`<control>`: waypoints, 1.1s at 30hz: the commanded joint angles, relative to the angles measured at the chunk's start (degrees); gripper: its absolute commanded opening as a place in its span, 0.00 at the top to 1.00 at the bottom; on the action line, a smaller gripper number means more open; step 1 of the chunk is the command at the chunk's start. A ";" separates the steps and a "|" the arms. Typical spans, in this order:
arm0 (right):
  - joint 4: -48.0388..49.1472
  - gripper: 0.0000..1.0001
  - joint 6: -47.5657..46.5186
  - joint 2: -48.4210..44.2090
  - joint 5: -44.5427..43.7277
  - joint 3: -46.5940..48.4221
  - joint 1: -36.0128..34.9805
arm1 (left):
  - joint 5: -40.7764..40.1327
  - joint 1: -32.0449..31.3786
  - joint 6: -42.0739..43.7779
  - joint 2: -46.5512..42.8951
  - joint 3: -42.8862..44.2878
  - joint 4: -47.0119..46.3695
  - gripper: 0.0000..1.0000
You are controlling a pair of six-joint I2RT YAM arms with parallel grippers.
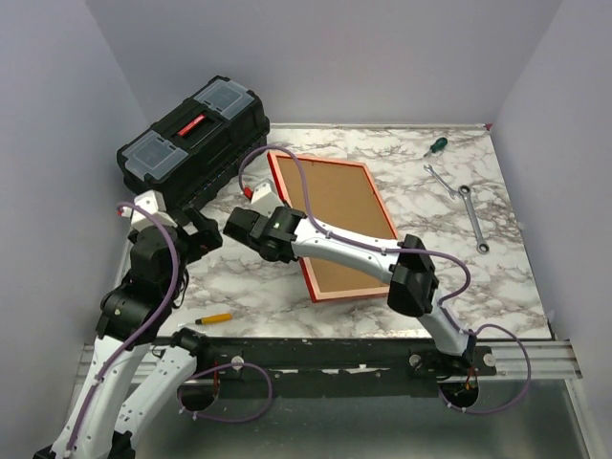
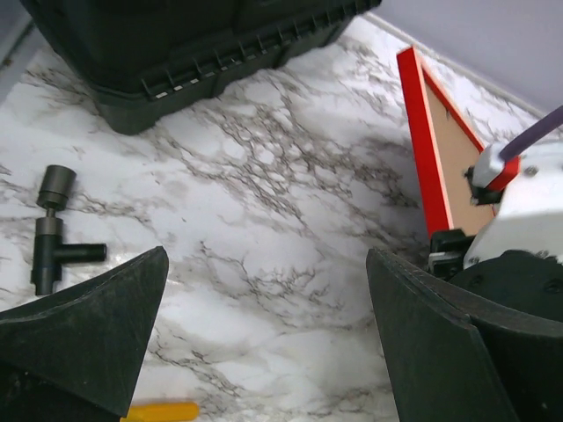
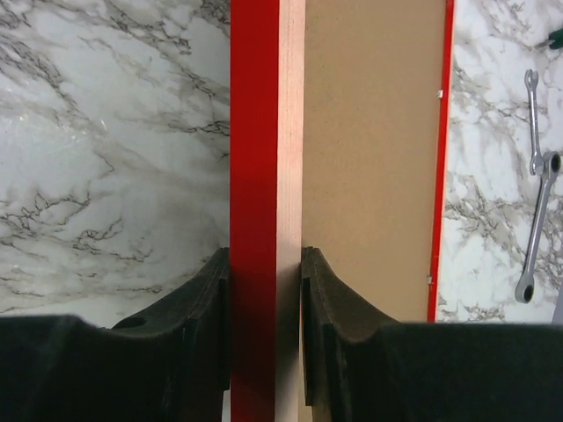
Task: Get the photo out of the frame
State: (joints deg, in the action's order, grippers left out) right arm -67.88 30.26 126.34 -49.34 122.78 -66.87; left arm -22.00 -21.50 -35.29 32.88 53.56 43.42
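The red frame (image 1: 382,207) is tilted back side up, its left side lifted off the marble table, showing its brown backing board (image 1: 337,212). The photo is hidden under the board. My right gripper (image 1: 284,222) reaches across from the right and is shut on the frame's left rail. In the right wrist view that gripper (image 3: 266,257) has one finger on the rail's red outer face (image 3: 253,132) and the other against its pale inner edge beside the board (image 3: 374,149). My left gripper (image 1: 196,234) hovers left of the frame, open and holding nothing; its wrist view (image 2: 266,257) shows bare marble between the fingers and the frame (image 2: 420,141) at right.
A black toolbox (image 1: 196,139) stands at the back left. A small black T-shaped fitting (image 2: 53,233) lies near it. A yellow pencil (image 1: 215,317) is near the front edge. Two wrenches (image 1: 475,215) and a green-handled screwdriver (image 1: 435,146) lie at the back right. Walls enclose the table.
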 commanded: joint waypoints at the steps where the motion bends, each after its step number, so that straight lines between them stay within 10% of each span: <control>1: 14.48 0.99 5.22 -0.35 11.72 -5.43 0.17 | -5.86 0.14 -0.24 -2.40 -2.17 -0.32 0.02; 5: 20.07 0.95 5.22 -1.20 19.42 -8.55 -0.10 | -5.30 0.14 -0.07 -2.40 -2.67 -0.52 0.02; 9: 26.27 0.47 4.73 -3.27 30.01 -12.26 -0.10 | -3.45 0.14 0.37 -0.84 -2.55 -0.40 0.01; 13: 29.73 0.25 3.70 -8.63 33.60 -17.17 0.47 | 0.94 0.21 1.45 0.24 -3.24 -1.34 0.02; 22: 40.81 0.21 6.94 -34.99 35.64 -50.13 8.09 | 23.39 0.14 5.12 6.52 -7.29 -8.46 0.01; 33: 49.34 0.22 19.92 -63.12 43.34 -83.26 17.21 | 41.72 -1.35 -9.80 24.78 -23.82 -32.76 0.06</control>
State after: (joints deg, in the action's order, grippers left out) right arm -21.98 42.70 67.75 -9.28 43.86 -49.67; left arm 11.86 -21.67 -39.07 51.86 32.29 22.37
